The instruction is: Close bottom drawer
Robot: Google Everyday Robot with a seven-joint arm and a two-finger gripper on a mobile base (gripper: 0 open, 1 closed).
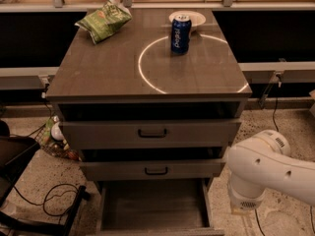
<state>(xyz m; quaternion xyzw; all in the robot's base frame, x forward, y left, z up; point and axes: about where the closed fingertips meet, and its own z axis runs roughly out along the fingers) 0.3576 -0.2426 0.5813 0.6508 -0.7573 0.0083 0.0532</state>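
The bottom drawer point(153, 206) of the grey-brown cabinet is pulled far out, and its plain grey inside shows. Its front point(153, 232) lies at the lower edge of the view, and its handle is out of view. The middle drawer point(153, 169) and the top drawer point(150, 133) above it are each out a little. My white arm point(261, 173) reaches in from the right, just beside the cabinet's lower right corner at the height of the middle drawer. My gripper's fingers are not in view; only rounded arm links show.
On the cabinet top stand a blue can point(180, 34), a white plate point(187, 17) and a green chip bag point(103, 21). A black chair base point(19, 181) and cables point(54, 198) lie on the floor at the left. A basket of clutter point(53, 136) sits by the cabinet's left side.
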